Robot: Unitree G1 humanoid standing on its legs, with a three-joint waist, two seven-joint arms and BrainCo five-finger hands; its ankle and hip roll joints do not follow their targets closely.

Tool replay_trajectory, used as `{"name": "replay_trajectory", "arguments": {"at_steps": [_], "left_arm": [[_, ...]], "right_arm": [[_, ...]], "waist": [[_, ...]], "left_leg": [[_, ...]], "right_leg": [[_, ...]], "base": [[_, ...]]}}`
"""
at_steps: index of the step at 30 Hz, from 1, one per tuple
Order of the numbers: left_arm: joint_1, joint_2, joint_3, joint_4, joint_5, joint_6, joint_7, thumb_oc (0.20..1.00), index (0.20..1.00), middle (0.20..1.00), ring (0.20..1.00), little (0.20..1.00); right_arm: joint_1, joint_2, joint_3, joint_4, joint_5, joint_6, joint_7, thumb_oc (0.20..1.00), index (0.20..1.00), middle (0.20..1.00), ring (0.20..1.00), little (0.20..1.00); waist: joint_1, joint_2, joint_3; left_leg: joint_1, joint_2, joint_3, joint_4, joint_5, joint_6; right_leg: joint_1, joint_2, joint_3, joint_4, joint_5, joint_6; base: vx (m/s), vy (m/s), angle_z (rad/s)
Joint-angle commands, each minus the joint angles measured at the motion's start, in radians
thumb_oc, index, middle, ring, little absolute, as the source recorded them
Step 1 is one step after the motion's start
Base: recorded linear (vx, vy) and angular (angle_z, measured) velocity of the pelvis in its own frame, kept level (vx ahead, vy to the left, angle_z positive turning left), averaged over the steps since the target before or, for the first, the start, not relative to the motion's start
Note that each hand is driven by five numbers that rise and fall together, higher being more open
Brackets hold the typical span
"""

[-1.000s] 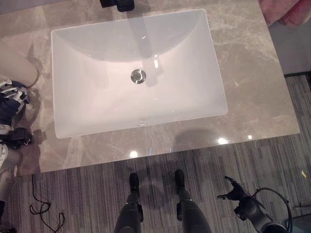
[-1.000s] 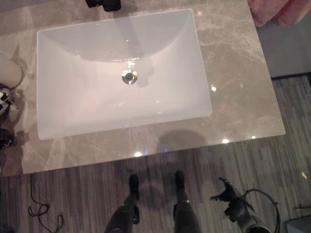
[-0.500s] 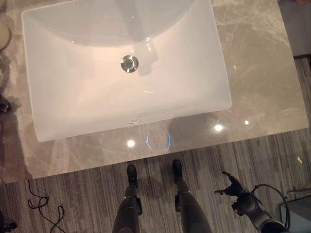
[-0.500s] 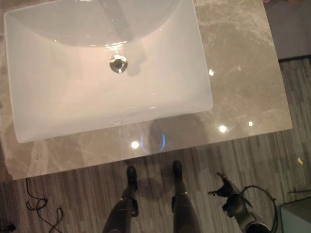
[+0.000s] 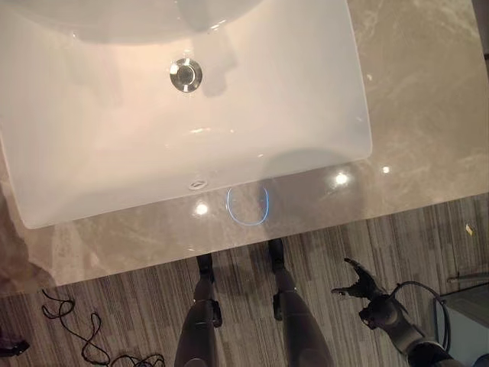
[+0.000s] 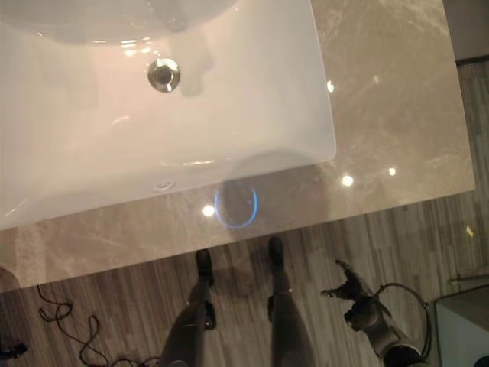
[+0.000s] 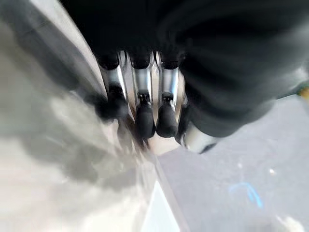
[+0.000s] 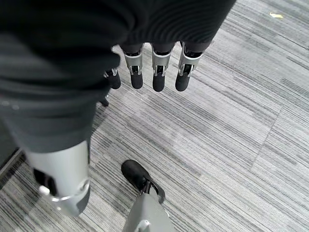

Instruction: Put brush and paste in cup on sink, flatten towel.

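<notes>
The white rectangular sink [image 5: 321, 130] is set in a grey marble counter [image 5: 416, 130], with its metal drain [image 5: 186, 75] near the middle. My right hand [image 5: 361, 281] hangs low at the lower right, over the striped floor and apart from the counter. In its wrist view the right hand's fingers [image 8: 158, 72] are relaxed and hold nothing. My left hand [image 7: 145, 113] shows blurred in its own wrist view, fingers curled and empty, close beside a pale surface.
The counter's front edge [image 5: 229, 256] runs just ahead of me, with grey striped carpet [image 5: 428, 245] below it. Bright light spots and a blue ring reflection [image 5: 247, 206] lie on the counter front. A grey box corner [image 5: 470, 313] stands at the far lower right.
The whole picture has shifted, so the camera has moved: the sink now sits higher and the counter's left end has left the frame. My right hand hangs in much the same place.
</notes>
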Motion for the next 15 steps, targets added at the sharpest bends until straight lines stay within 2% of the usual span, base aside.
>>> {"name": "replay_trajectory", "arguments": {"at_steps": [1, 5, 10, 15], "left_arm": [[0.085, -0.059, -0.073, 0.037, -0.016, 0.010, 0.006, 0.200, 0.200, 0.200, 0.200, 0.200], [0.099, -0.064, -0.079, 0.021, -0.011, 0.008, 0.004, 0.200, 0.200, 0.200, 0.200, 0.200], [0.198, -0.086, -0.053, -0.084, 0.008, -0.001, -0.010, 0.200, 0.200, 0.200, 0.200, 0.200], [0.343, -0.123, 0.017, -0.197, 0.012, -0.008, -0.031, 0.200, 0.200, 0.200, 0.200, 0.200]], "right_arm": [[0.015, -0.047, 0.007, -0.010, 0.032, -0.015, -0.025, 1.000, 1.000, 1.000, 1.000, 1.000], [0.018, -0.042, 0.018, 0.000, 0.027, -0.015, -0.024, 1.000, 1.000, 1.000, 1.000, 1.000], [0.017, -0.037, 0.023, 0.022, 0.017, -0.011, -0.021, 1.000, 1.000, 1.000, 1.000, 1.000], [0.019, -0.033, 0.015, 0.037, 0.009, -0.006, -0.016, 1.000, 1.000, 1.000, 1.000, 1.000]], "waist": [[-0.030, -0.012, -0.011], [-0.026, -0.010, -0.017], [-0.018, -0.006, -0.036], [-0.005, -0.005, -0.052]], "left_leg": [[0.018, 0.016, -0.049, 0.004, -0.007, -0.032], [0.028, 0.019, -0.049, 0.004, -0.015, -0.034], [0.061, 0.020, -0.045, 0.004, -0.017, -0.037], [0.112, 0.023, -0.045, 0.004, -0.028, -0.040]], "right_leg": [[-0.006, -0.086, -0.044, -0.002, 0.057, 0.120], [0.001, -0.084, -0.044, -0.002, 0.051, 0.118], [0.025, -0.084, -0.047, -0.002, 0.042, 0.113], [0.073, -0.085, -0.059, -0.002, 0.030, 0.108]], "base": [[0.00, 0.000, 0.00], [0.00, 0.000, 0.00], [0.00, -0.004, -0.01], [0.00, -0.013, 0.00]]}}
